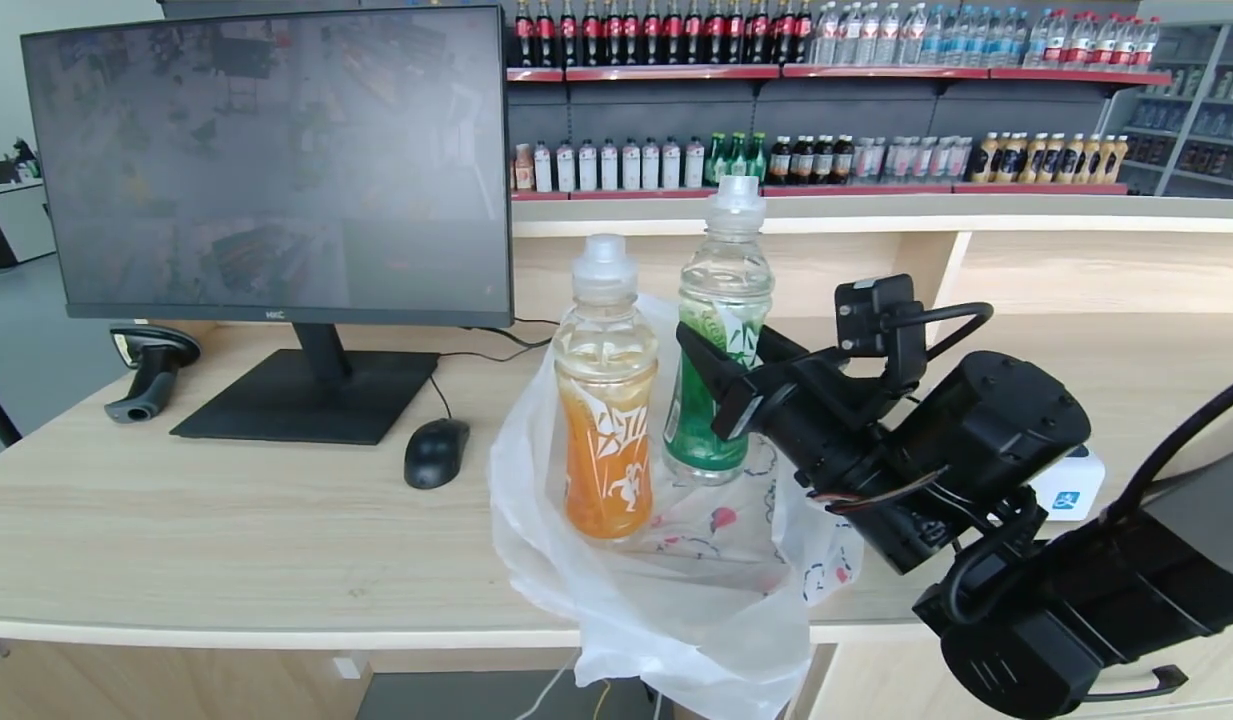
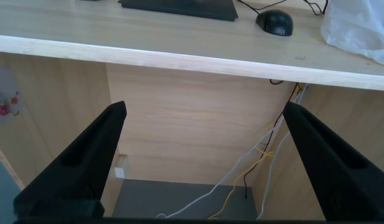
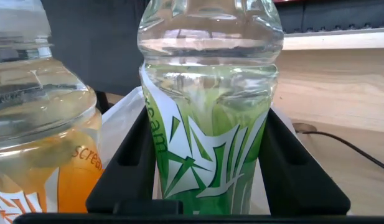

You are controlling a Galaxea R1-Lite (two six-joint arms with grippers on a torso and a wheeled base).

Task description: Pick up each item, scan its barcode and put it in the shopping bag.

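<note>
left bottle (image 1: 606, 400) beside right bottle (image 1: 721, 300) on bag (image 1: 676, 600), mouse (image 1: 436, 452) left, monitor (image 1: 266, 160) behind it

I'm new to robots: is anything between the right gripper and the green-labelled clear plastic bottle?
Nothing visible. The right gripper sits around the green-labelled clear plastic bottle; the orange-labelled clear plastic bottle stands beside it, outside the gripper.

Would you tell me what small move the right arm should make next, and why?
Probably a short, straight lowering. The right pincer is closed on the green bottle at its label. The bottle is upright over the shopping bag, with the orange bottle close beside it. Lowering it should set it down on the bag beside that neighbour.
</note>
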